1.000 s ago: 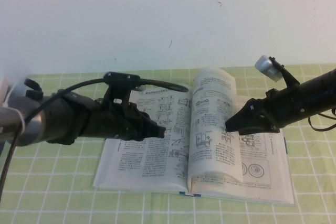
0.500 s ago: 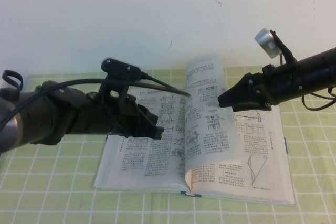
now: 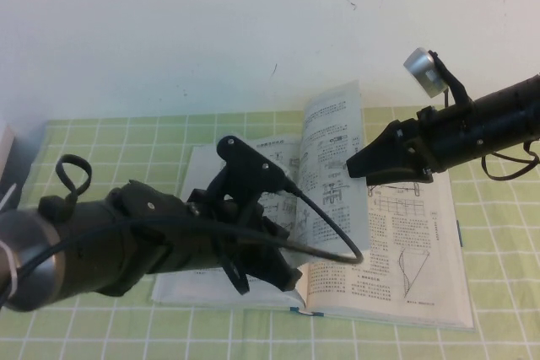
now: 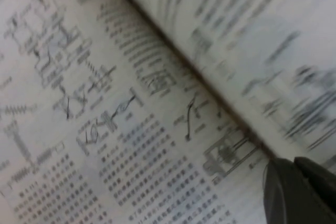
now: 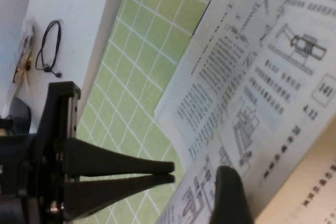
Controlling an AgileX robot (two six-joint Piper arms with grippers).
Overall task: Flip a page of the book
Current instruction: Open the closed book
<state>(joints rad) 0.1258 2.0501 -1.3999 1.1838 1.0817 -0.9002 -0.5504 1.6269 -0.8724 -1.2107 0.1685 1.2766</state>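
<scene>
The book (image 3: pixel 422 276) lies open on the green checked cloth. The page (image 3: pixel 333 166) stands nearly upright above the spine. My right gripper (image 3: pixel 353 166) is shut on the page's outer edge from the right. In the right wrist view one fingertip (image 5: pixel 227 192) lies against the page (image 5: pixel 273 77); the other is hidden behind it. My left gripper (image 3: pixel 291 280) is shut and empty, over the book near the spine, beside the raised page. In the left wrist view its fingertips (image 4: pixel 296 182) sit beside the gutter of the book (image 4: pixel 105 129). It also shows shut in the right wrist view (image 5: pixel 168 172).
The green checked cloth (image 3: pixel 84 149) covers the table up to a white wall. A white object (image 3: pixel 7 158) stands at the far left edge. A black cable loop (image 5: pixel 50 45) lies on a white surface beyond the cloth.
My left arm has swung forward and slightly up, from over the left-hand page to near the spine. The right gripper has raised the page from leaning to nearly upright.
</scene>
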